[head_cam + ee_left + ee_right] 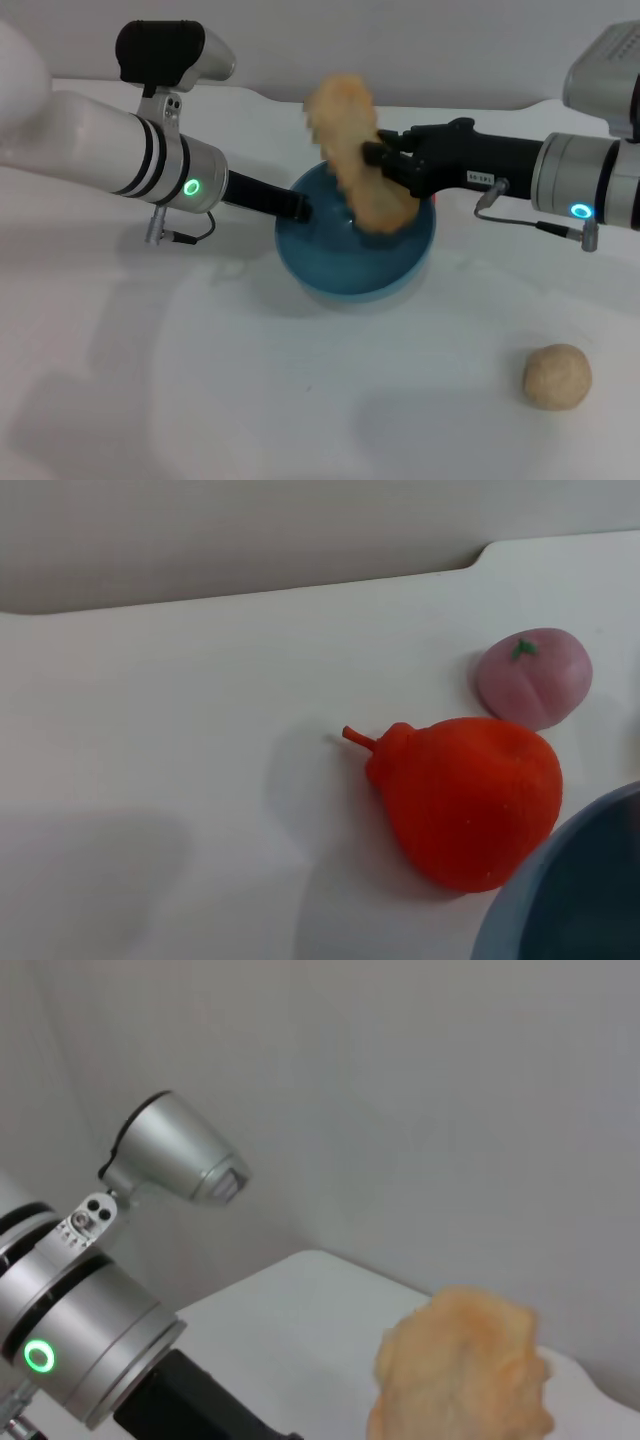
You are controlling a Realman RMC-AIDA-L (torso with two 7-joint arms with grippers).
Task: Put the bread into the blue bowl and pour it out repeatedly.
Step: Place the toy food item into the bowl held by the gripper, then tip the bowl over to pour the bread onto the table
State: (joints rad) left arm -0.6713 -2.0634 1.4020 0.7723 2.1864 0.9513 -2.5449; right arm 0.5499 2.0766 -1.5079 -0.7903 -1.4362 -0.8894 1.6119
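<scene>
The bread (356,158), a long golden-tan loaf, hangs nearly upright over the blue bowl (330,262), its lower end down near the bowl's inside. My right gripper (379,160) is opening on the loaf's middle, reaching in from the right. The loaf's top end also shows in the right wrist view (465,1370). My left gripper (300,207) is at the bowl's left rim, where its fingers are hidden. The bowl's rim (575,890) fills a corner of the left wrist view.
A small round beige ball (557,376) lies on the white table at the front right. Behind the bowl sit a red pear-shaped toy (465,800) and a pink peach-like toy (533,676). The table's back edge meets a grey wall.
</scene>
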